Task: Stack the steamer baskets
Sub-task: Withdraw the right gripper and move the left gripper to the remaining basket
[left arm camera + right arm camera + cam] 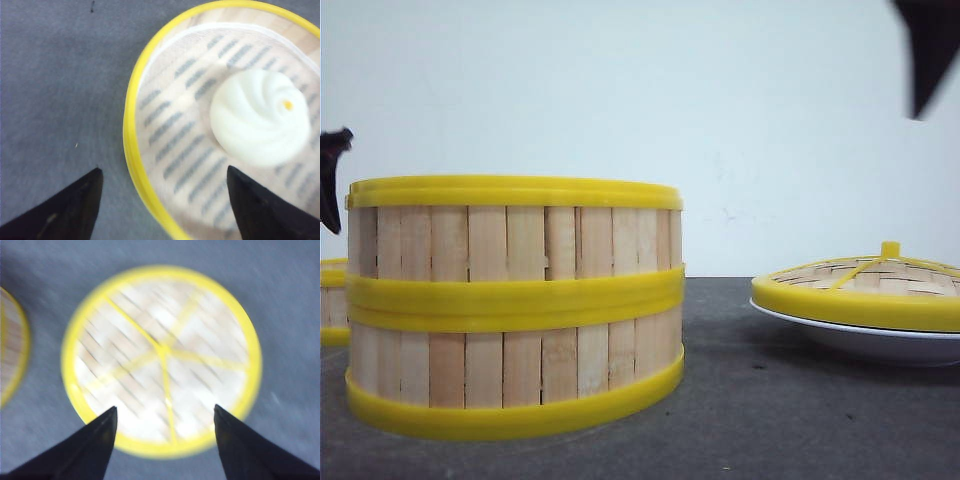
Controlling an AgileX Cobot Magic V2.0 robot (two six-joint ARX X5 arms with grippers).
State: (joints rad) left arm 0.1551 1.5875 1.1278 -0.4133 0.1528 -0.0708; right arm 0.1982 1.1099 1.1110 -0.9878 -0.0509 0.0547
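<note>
Two steamer baskets (515, 305) stand stacked at the left of the table, pale slats between yellow rims. A third basket (332, 300) peeks in at the far left edge. In the left wrist view my left gripper (163, 169) hangs open above the yellow rim of a basket (131, 107) that holds a white bun (257, 117); one finger is outside the rim, the other over the inside. My right gripper (164, 407) is open above the woven lid (160, 355), holding nothing. Only dark finger tips (332, 175) show in the front view.
The lid (865, 285) rests on a white plate (880, 345) at the right. Dark grey table lies between stack and plate. A basket edge (10, 345) shows beside the lid in the right wrist view. A white wall stands behind.
</note>
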